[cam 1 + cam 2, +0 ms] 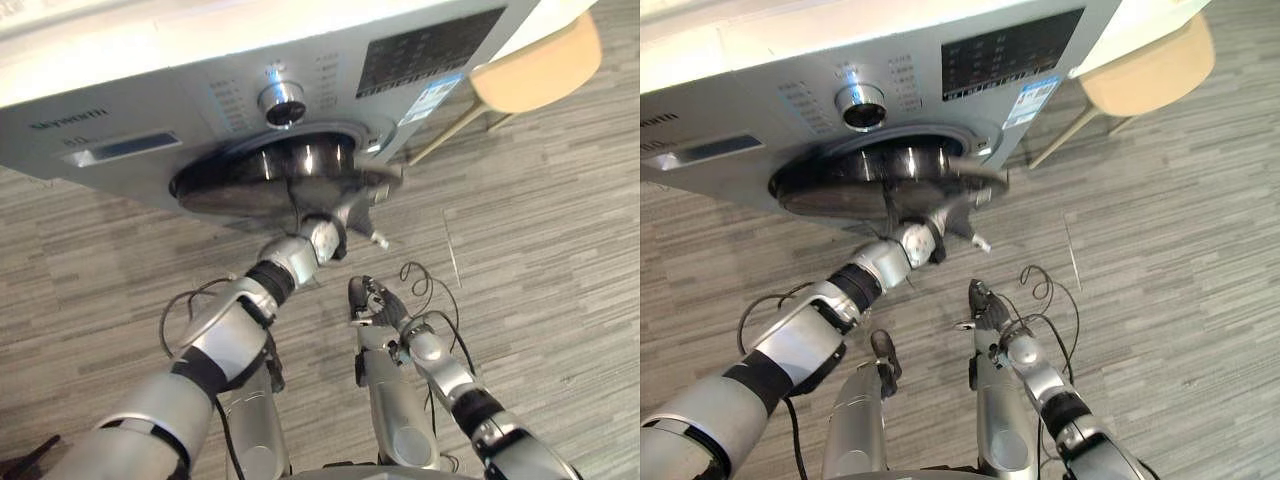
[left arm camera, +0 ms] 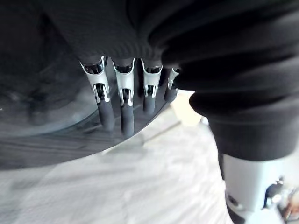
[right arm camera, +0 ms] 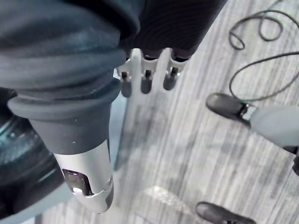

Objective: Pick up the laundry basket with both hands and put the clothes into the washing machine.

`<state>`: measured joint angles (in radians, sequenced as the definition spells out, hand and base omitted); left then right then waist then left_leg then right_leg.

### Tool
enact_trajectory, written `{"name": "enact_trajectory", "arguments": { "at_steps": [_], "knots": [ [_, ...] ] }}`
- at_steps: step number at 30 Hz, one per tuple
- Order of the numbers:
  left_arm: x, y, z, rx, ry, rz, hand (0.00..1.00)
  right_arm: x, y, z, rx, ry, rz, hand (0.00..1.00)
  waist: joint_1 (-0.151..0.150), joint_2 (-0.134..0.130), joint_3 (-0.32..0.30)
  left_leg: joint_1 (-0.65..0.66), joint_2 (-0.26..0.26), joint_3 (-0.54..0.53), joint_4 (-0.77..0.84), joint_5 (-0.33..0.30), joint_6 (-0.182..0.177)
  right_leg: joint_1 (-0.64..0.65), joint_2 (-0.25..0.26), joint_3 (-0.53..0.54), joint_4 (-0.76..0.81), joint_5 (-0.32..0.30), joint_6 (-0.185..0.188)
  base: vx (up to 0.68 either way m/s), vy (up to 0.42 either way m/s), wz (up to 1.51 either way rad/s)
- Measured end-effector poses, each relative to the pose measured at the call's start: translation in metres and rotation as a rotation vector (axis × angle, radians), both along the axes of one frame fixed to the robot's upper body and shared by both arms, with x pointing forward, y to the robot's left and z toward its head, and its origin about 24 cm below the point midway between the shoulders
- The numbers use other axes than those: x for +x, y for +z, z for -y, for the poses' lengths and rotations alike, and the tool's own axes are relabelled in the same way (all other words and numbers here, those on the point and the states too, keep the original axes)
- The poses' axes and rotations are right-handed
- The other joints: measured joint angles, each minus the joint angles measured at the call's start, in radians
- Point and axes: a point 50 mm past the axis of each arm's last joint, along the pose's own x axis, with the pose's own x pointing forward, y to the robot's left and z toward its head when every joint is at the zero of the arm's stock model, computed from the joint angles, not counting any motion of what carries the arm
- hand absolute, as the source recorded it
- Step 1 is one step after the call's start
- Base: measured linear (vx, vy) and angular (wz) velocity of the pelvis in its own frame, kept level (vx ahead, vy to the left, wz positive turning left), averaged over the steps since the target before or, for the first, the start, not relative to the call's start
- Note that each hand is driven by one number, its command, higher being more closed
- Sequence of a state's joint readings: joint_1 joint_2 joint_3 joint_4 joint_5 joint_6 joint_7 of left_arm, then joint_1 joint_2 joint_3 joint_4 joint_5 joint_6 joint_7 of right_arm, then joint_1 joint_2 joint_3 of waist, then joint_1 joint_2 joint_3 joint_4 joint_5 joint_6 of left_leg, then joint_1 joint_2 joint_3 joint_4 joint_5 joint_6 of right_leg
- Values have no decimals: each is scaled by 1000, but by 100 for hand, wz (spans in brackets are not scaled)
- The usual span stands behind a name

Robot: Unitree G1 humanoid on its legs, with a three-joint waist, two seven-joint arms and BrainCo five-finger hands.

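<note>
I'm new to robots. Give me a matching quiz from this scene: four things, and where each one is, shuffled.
1 left hand
2 right hand
3 stool
4 dial

A beside the washing machine
B at the rim of the door
C on the panel above the door
D low over the floor, holding nothing

Pairs: 1-B, 2-D, 3-A, 4-C

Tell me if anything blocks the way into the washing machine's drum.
Yes: the round dark door appears to cover the opening. The left hand has straight fingers at its lower edge.
</note>
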<state>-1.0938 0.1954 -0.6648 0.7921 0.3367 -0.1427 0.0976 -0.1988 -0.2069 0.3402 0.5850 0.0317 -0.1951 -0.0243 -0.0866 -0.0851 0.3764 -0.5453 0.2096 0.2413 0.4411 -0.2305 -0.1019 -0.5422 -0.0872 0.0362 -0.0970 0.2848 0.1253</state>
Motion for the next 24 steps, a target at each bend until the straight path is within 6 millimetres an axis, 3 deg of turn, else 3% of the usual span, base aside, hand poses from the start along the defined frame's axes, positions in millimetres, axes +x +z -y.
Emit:
{"name": "enact_trajectory", "arguments": {
  "at_steps": [1,3,4,6,10,13,15,16,17,19,20,22,23,24],
  "knots": [
    [-8,33,12,-115,-73,70,0,-14,-10,12,-3,-43,-30,0,9,5,3,-18,0,-12,8,0,0,-9,-1,-5,0,0,0,-53,22,16],
    [-18,46,30,-195,-143,96,0,-27,-19,21,-19,-74,-67,0,15,8,5,-18,-1,-17,12,0,0,-5,-1,-1,0,0,0,-22,29,11],
    [-21,66,41,-266,-161,132,0,-31,-21,25,-30,-75,-74,0,19,8,5,-19,-2,-15,12,0,0,-7,-2,7,0,5,7,0,0,0],
    [-18,84,44,-275,-172,135,0,-27,-12,19,-13,-58,-34,0,17,10,6,-16,4,1,10,2,4,-16,-1,40,0,34,47,-38,20,-24],
    [-15,102,42,-494,-185,33,0,-20,10,6,32,-6,66,0,15,10,6,-26,19,33,2,-3,20,-49,7,90,-2,59,75,-66,-23,-23],
    [-13,105,38,-546,-183,14,0,-21,10,4,37,11,66,0,17,9,6,-36,31,33,10,5,6,-50,15,101,-2,19,107,-49,-89,-3],
    [-13,103,27,-662,-171,-7,0,-22,10,3,44,10,67,0,14,9,6,-44,51,36,23,12,-9,-54,34,101,-1,2,50,-69,-134,-8],
    [-13,99,23,-704,-164,-13,0,-24,9,3,48,7,62,0,15,10,5,-43,57,36,25,13,-11,-53,39,99,-1,2,49,-57,-121,-9],
    [-16,87,13,-788,-154,-25,0,-29,6,2,56,2,50,0,16,12,4,-44,66,32,21,17,-17,-44,47,88,-1,2,33,-31,-118,5],
    [-26,41,-1,-887,-118,-100,0,-39,-4,0,70,-11,7,0,24,20,0,-22,77,3,6,30,-36,-6,60,45,-1,1,-22,4,-107,32],
    [-29,23,-5,-904,-95,-136,0,-42,-7,-1,77,-16,-6,0,32,22,-1,-12,80,-8,-3,36,-41,10,64,28,-1,1,-30,63,-114,57],
    [-51,-57,-15,-923,7,-337,0,-48,-21,-4,66,-32,-68,0,84,37,-10,56,78,-59,-53,80,-51,77,68,-54,42,-52,-74,107,-131,90],
    [-58,-76,-17,-920,36,-391,0,-49,-24,-4,56,-32,-82,0,100,44,-14,73,70,-66,-70,96,-50,92,64,-79,66,-77,-80,99,-91,138],
    [-75,-112,-22,-906,88,-495,0,-50,-32,-3,31,-34,-114,0,115,63,-25,89,60,-77,-86,139,-45,120,46,-140,126,-135,-86,87,-59,179]
  ]
}}
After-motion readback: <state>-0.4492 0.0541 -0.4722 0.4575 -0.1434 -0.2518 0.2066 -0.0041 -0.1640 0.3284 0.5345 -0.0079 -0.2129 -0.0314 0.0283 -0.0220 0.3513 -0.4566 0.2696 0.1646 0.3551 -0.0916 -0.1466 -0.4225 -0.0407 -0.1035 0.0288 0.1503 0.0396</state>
